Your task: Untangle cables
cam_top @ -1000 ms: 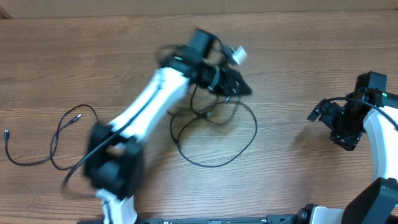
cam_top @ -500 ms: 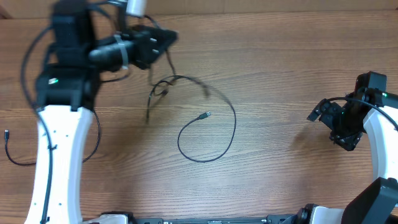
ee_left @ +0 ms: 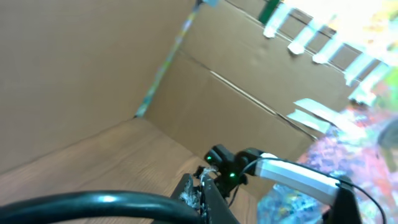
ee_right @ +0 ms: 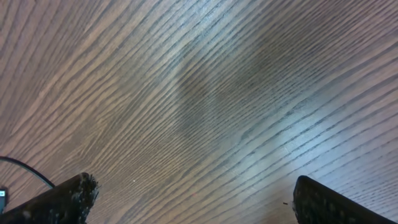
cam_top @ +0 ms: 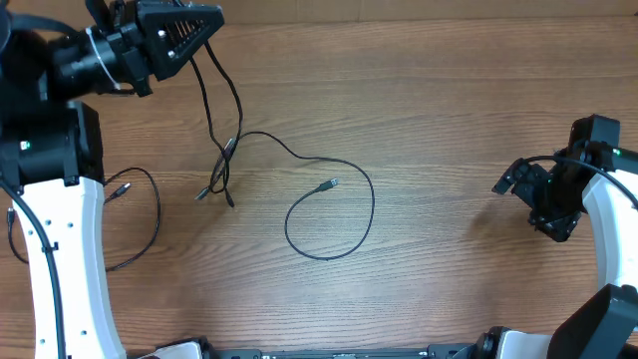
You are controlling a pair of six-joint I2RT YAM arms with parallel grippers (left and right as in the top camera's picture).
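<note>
Overhead shot: left tool [cam_top: 211, 18] is clamped on the cables [cam_top: 226, 150] at the bench's [cam_top: 449, 90] far-left corner, and they trail toward centre. Right tool [cam_top: 535, 204], spread apart, sits way off by the right edge.

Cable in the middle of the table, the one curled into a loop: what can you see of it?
The cable is a thin, black, flexible cord lying flat on the wooden table. It curls into one open loop, with a small silver-tipped plug resting inside it. Its other stretch runs up and left into a bundle of black cords hanging from the left fingers; where it ends there cannot be told. Nothing else touches the loop.
</note>
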